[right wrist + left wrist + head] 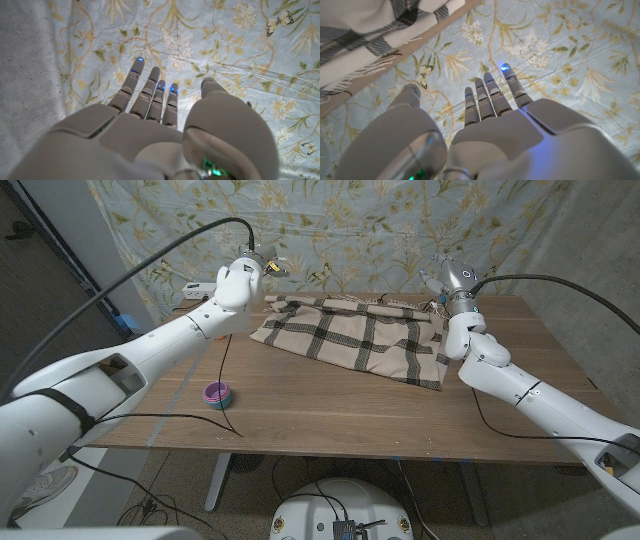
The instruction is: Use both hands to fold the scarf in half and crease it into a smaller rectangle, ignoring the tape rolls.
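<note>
The scarf, cream with dark plaid stripes, lies spread across the far half of the wooden table, with a bunched, rumpled far edge. My left hand hovers above the scarf's far left corner, apart from the cloth. In the left wrist view its fingers are stretched out with nothing in them, and the scarf and its fringe show beside them. My right hand is raised over the scarf's far right end. The right wrist view shows its fingers extended and empty against the backdrop.
A purple tape roll sits on the near left part of the table, beside a black cable. A white object lies at the far left corner. A floral cloth backdrop hangs close behind the table.
</note>
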Motion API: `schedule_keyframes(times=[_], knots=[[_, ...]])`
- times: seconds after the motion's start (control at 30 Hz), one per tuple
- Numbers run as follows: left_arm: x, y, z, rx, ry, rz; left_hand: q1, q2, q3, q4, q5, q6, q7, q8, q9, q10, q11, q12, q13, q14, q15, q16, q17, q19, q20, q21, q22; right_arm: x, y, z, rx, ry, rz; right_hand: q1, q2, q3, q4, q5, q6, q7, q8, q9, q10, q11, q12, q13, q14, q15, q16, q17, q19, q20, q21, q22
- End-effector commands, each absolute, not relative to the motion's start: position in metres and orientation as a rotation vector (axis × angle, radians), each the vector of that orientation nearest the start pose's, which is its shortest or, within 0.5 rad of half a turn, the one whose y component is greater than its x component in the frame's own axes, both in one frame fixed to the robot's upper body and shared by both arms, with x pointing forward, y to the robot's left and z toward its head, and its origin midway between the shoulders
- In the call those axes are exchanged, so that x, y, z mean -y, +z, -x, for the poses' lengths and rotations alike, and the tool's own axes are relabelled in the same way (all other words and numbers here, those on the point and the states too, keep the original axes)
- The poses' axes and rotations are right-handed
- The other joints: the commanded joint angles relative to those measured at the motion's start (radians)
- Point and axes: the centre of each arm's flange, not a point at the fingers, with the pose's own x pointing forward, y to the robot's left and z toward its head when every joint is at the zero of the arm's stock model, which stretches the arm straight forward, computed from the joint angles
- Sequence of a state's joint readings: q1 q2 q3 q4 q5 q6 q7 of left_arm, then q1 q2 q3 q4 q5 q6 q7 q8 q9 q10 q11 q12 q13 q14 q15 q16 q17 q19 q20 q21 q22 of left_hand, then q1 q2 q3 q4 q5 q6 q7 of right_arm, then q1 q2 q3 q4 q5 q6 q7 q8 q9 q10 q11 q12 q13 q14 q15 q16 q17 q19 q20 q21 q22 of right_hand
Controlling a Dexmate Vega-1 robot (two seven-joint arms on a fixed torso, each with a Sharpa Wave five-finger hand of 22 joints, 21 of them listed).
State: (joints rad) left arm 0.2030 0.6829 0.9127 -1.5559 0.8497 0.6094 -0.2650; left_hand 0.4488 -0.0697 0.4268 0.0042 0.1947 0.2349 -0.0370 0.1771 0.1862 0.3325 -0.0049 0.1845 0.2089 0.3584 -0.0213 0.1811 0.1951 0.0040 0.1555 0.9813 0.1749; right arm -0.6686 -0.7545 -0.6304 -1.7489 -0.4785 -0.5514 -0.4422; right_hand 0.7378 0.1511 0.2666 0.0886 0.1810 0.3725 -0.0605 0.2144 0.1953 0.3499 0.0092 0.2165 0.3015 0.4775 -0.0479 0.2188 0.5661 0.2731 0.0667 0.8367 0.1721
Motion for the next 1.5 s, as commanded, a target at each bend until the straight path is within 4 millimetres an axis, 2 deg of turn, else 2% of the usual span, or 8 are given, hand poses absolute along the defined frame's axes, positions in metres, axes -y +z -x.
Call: schedule_keyframes(times=[0.03, 0.2, 0.43, 0.53, 0.73, 1.0, 1.13, 1.5], knots=[[-0.243, 0.198, -0.62, 0.357, 0.223, -1.72, -0.001, -0.005, -0.006, -0.006, 0.008, -0.014, 0.003, -0.001, 0.001, -0.013, -0.002, 0.001, 0.002, -0.018, 0.004, -0.001, -0.001, -0.013, 0.003, -0.009, 0.001, 0.263, 0.076, -0.597, 0.639, -0.487, 1.221, -0.021, 0.001, -0.003, 0.012, 0.0, -0.014, -0.002, -0.007, 0.003, -0.008, 0.005, -0.01, -0.001, -0.026, 0.003, -0.009, -0.005, -0.007, 0.011, -0.009, 0.0], [-0.248, 0.192, -0.619, 0.324, 0.138, -1.726, 0.028, -0.006, 0.0, -0.028, 0.016, -0.027, 0.009, 0.002, 0.001, -0.029, -0.018, 0.004, 0.002, -0.039, 0.006, 0.001, -0.005, -0.013, 0.003, -0.02, 0.002, 0.259, 0.066, -0.6, 0.621, -0.456, 1.229, -0.027, 0.001, -0.003, 0.014, 0.0, -0.014, -0.003, -0.008, 0.003, -0.011, 0.004, -0.012, -0.003, -0.031, 0.003, -0.011, -0.009, -0.014, 0.015, -0.015, 0.0], [-0.254, 0.179, -0.62, 0.247, 0.058, -1.742, 0.048, -0.015, 0.0, -0.047, 0.021, -0.056, 0.012, -0.001, 0.0, -0.062, -0.012, 0.002, 0.002, -0.07, 0.013, -0.001, -0.007, -0.018, 0.005, -0.033, 0.002, 0.254, 0.049, -0.605, 0.572, -0.399, 1.242, -0.035, 0.002, -0.003, 0.017, 0.001, -0.014, -0.003, -0.009, 0.002, -0.013, 0.002, -0.013, -0.005, -0.042, 0.004, -0.015, -0.013, -0.022, 0.019, -0.021, 0.0], [-0.256, 0.172, -0.622, 0.205, 0.031, -1.76, 0.051, -0.032, -0.01, -0.056, 0.026, -0.067, 0.016, 0.002, 0.0, -0.085, -0.001, 0.003, 0.002, -0.099, 0.03, -0.002, -0.007, -0.026, 0.012, -0.046, 0.002, 0.25, 0.041, -0.607, 0.558, -0.374, 1.247, -0.038, 0.004, -0.002, 0.018, 0.001, -0.015, -0.004, -0.01, 0.002, -0.016, 0.002, -0.015, -0.006, -0.044, 0.006, -0.015, -0.016, -0.025, 0.019, -0.024, 0.0], [-0.257, 0.163, -0.622, 0.164, 0.002, -1.792, 0.061, -0.046, -0.016, -0.068, 0.031, -0.083, 0.019, 0.001, 0.0, -0.101, -0.004, 0.004, 0.002, -0.118, 0.038, -0.002, -0.008, -0.027, 0.011, -0.055, 0.002, 0.243, 0.032, -0.61, 0.543, -0.349, 1.249, -0.042, 0.007, 0.001, 0.018, 0.002, -0.017, -0.003, -0.011, 0.002, -0.019, 0.001, -0.016, -0.009, -0.054, 0.008, -0.018, -0.021, -0.033, 0.018, -0.031, 0.0], [-0.25, 0.148, -0.629, 0.11, -0.036, -1.881, 0.135, -0.044, -0.008, -0.112, 0.051, -0.136, 0.025, 0.0, 0.0, -0.151, -0.011, 0.004, 0.002, -0.151, 0.04, 0.004, -0.009, -0.026, 0.008, -0.077, 0.002, 0.238, 0.02, -0.612, 0.526, -0.32, 1.242, -0.043, 0.009, 0.005, 0.017, 0.003, -0.022, -0.002, -0.014, 0.002, -0.025, 0.004, -0.018, -0.011, -0.058, 0.008, -0.019, -0.026, -0.035, 0.019, -0.035, 0.0], [-0.244, 0.14, -0.633, 0.085, -0.052, -1.936, 0.177, -0.054, -0.013, -0.137, 0.061, -0.176, 0.029, -0.002, 0.0, -0.188, -0.006, 0.003, 0.002, -0.179, 0.048, 0.003, -0.01, -0.026, 0.007, -0.092, 0.002, 0.238, 0.014, -0.613, 0.512, -0.312, 1.236, -0.044, 0.009, 0.007, 0.016, 0.003, -0.025, 0.0, -0.015, 0.002, -0.028, 0.005, -0.019, -0.012, -0.06, 0.008, -0.019, -0.029, -0.038, 0.02, -0.038, 0.0], [-0.23, 0.12, -0.638, 0.111, 0.02, -2.11, 0.231, -0.044, -0.013, -0.155, 0.074, -0.211, 0.032, 0.002, 0.0, -0.226, -0.015, 0.007, 0.002, -0.204, 0.044, 0.007, -0.009, -0.022, -0.017, -0.109, 0.003, 0.239, 0.003, -0.611, 0.494, -0.303, 1.218, -0.044, 0.011, 0.013, 0.013, 0.004, -0.027, 0.002, -0.016, 0.002, -0.03, 0.004, -0.019, -0.014, -0.067, 0.01, -0.021, -0.036, -0.04, 0.02, -0.044, 0.0]])
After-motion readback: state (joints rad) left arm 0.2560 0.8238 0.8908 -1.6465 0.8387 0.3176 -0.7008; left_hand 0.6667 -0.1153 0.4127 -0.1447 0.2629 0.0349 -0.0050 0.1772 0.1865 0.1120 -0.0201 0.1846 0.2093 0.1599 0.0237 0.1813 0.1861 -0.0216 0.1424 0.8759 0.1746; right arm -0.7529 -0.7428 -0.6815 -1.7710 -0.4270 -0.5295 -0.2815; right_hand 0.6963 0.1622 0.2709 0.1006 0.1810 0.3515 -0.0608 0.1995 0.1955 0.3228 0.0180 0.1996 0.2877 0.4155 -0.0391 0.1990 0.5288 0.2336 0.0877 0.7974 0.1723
